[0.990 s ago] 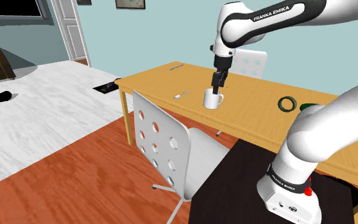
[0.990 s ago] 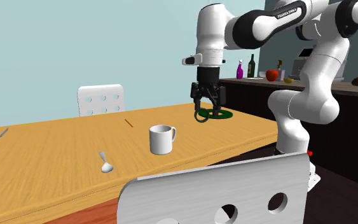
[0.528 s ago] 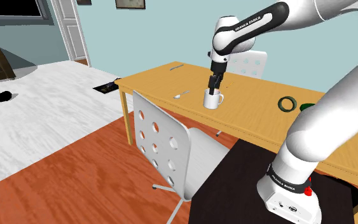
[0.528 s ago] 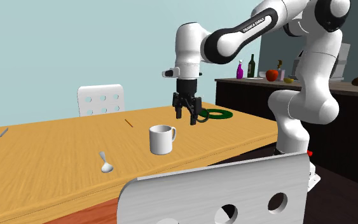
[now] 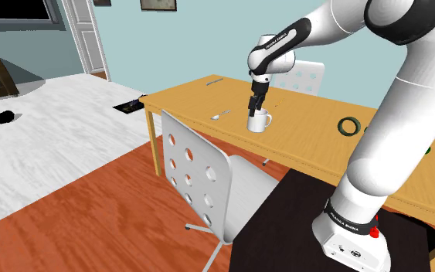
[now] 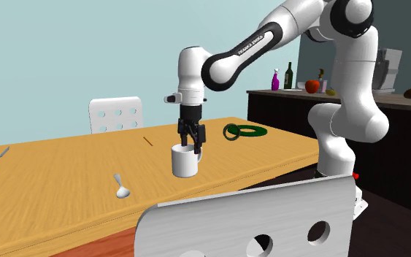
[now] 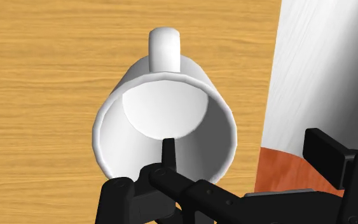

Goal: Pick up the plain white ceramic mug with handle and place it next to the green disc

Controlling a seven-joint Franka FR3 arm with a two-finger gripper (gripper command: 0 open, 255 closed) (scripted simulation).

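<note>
Mug (image 6: pixel 185 161): plain white, shaded grey inside. Disc (image 6: pixel 252 131): green. Hand (image 6: pixel 191 148): all black. Arm (image 6: pixel 229 62): white with dark joints. Desk (image 6: pixel 58 182): yellow-orange wood grain. Chair (image 5: pixel 200 174): white, dotted with round holes. Floor (image 5: pixel 92 212): red-brown planks. Wall (image 6: pixel 65 51): pale blue.

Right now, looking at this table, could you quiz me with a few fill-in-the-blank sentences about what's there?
1. The gripper hangs just over the open top of the white ____.
2. On the table, the piece of cutlery lying nearest the mug is a ____.
3. The mug stands ____, with its opening facing up.

Missing words: mug; spoon; upright.
</note>
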